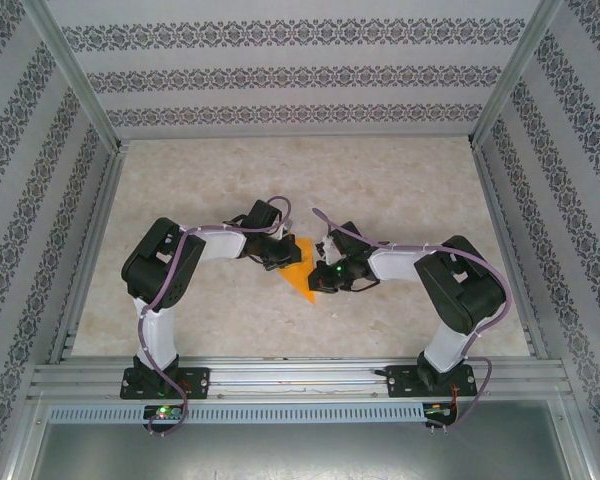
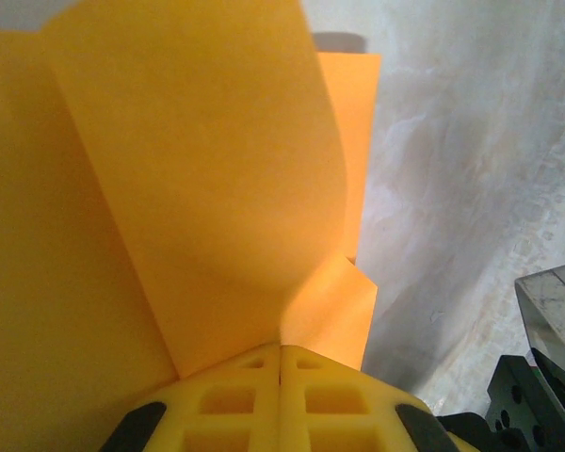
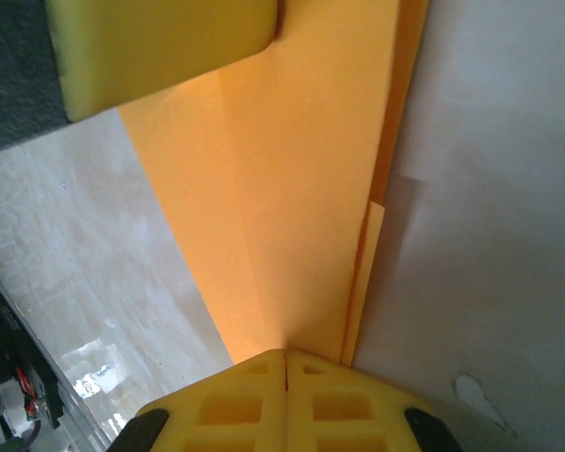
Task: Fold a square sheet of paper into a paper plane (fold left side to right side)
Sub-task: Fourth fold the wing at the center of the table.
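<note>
Looking down on the marbled table (image 1: 230, 190), we see the orange sheet of paper (image 1: 301, 275) mid-table, folded into a wedge between both arms. The left gripper (image 2: 281, 350) pinches it shut-jawed, one flap standing up; the right gripper (image 3: 285, 354) clamps a folded edge, jaws closed too.

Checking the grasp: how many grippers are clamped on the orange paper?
2. The left gripper is shut on the orange paper at its left side, the right gripper at its right side.
</note>
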You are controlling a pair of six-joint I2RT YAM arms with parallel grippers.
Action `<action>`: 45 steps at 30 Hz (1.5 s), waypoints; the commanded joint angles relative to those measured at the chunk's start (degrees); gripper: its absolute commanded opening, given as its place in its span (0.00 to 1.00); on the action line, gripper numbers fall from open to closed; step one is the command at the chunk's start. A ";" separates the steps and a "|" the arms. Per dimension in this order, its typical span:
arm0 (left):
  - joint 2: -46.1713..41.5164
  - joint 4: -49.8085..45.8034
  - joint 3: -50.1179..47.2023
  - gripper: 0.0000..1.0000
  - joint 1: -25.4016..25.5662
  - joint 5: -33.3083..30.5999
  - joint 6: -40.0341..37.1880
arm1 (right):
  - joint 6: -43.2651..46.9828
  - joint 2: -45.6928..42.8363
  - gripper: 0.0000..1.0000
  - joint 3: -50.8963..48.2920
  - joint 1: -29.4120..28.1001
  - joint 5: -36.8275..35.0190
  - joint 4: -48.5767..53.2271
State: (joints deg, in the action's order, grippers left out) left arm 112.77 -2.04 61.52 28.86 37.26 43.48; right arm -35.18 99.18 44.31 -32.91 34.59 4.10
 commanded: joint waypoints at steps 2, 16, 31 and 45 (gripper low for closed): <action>-0.44 -2.46 -0.28 0.06 -0.47 -2.50 0.37 | 2.29 2.14 0.00 0.59 -1.08 -6.02 7.82; -11.67 2.96 -4.91 0.08 -0.65 1.02 2.37 | 0.30 3.30 0.00 1.48 -2.12 -11.29 11.22; -6.58 14.43 -10.10 0.01 2.42 5.47 7.88 | 0.37 3.74 0.00 1.91 -2.80 -12.86 12.73; -2.80 12.92 -8.95 0.00 2.87 3.12 6.08 | 1.33 4.29 0.00 3.09 -3.35 -14.72 15.58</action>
State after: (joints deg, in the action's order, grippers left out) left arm 109.23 11.03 51.57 30.81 41.71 50.63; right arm -34.54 99.81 49.15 -35.55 27.68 12.45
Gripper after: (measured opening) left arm 0.055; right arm 0.046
